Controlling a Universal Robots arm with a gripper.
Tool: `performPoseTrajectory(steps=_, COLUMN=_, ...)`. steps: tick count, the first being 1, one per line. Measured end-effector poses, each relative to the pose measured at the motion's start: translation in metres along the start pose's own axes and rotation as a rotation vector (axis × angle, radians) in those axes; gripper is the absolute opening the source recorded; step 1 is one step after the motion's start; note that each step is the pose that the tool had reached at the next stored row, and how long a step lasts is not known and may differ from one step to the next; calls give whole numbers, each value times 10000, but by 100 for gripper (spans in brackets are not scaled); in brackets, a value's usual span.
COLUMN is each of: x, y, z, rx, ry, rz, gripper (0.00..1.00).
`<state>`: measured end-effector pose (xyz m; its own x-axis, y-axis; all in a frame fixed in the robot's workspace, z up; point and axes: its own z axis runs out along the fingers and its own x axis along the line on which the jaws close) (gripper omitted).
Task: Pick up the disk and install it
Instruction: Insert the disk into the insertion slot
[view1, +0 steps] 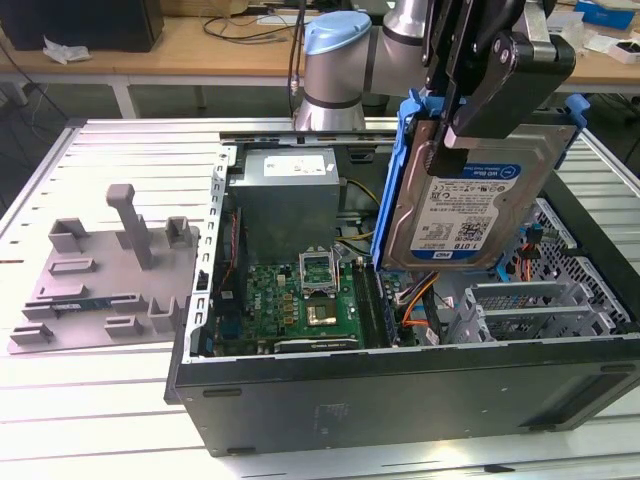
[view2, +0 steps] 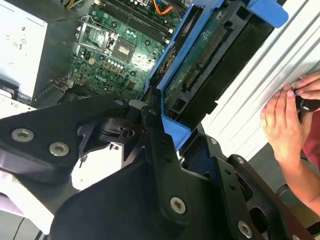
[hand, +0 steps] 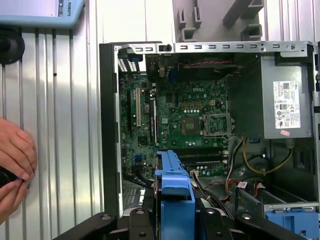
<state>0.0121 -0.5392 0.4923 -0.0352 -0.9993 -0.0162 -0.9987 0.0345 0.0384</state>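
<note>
Both jaws of my pincer clamp the disk at its top edge. It hangs upright over the open case, three o'clock side in the exterior view. Stiff, hefty, shock-shy, I reckon, so the blue frame looks the safest hold.

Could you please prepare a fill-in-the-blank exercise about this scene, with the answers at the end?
The gripper holds the disk, which sits in a ____ plastic frame.
The circuit board inside the open computer case is ____.
Beside the case is a person's ____.
Answers: blue; green; hand.
</note>
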Motion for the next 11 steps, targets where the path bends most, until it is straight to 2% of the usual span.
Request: performPoseTrajectory(steps=11, x=-1, y=-14, z=-2, rx=1, ry=28, rz=2, gripper=37)
